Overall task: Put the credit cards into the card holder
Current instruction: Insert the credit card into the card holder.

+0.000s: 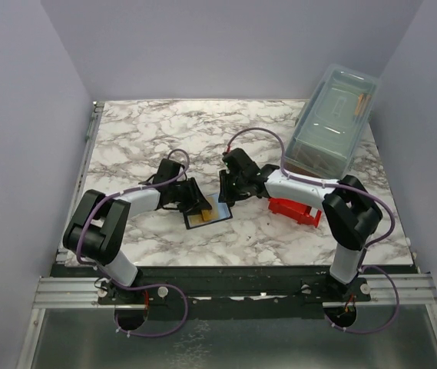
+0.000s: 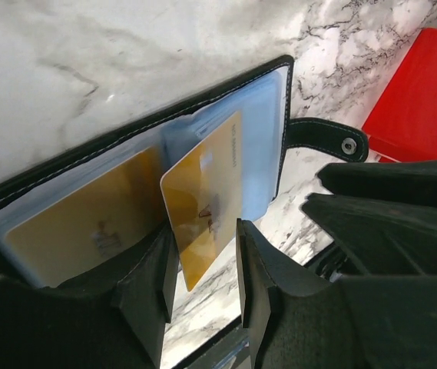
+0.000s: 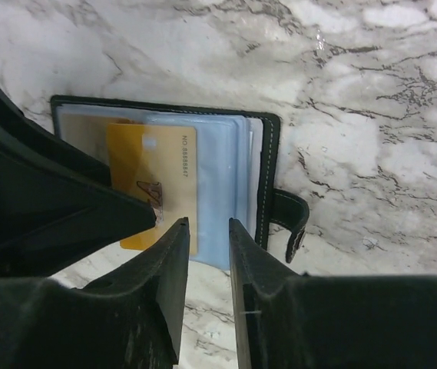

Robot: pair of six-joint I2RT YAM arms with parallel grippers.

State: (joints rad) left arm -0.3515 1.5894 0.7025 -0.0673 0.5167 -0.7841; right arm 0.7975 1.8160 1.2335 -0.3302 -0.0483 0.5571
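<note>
The black card holder (image 1: 207, 212) lies open on the marble between my two grippers, its rim (image 2: 203, 96) framing pale blue sleeves. One orange-gold credit card (image 2: 80, 227) sits in a left sleeve. A second credit card (image 2: 206, 184) stands slanted out of a sleeve, its lower corner hanging between the jaws of my left gripper (image 2: 206, 231). Those jaws are open and do not touch it. My right gripper (image 3: 209, 221) hovers over the near edge of the blue sleeves (image 3: 218, 192), beside the same card (image 3: 160, 173), jaws slightly apart and holding nothing.
A red bin (image 1: 295, 209) lies just right of the holder, under the right arm. A clear lidded box (image 1: 333, 119) stands at the back right. The holder's snap strap (image 3: 291, 223) sticks out to its right. The two grippers are close together.
</note>
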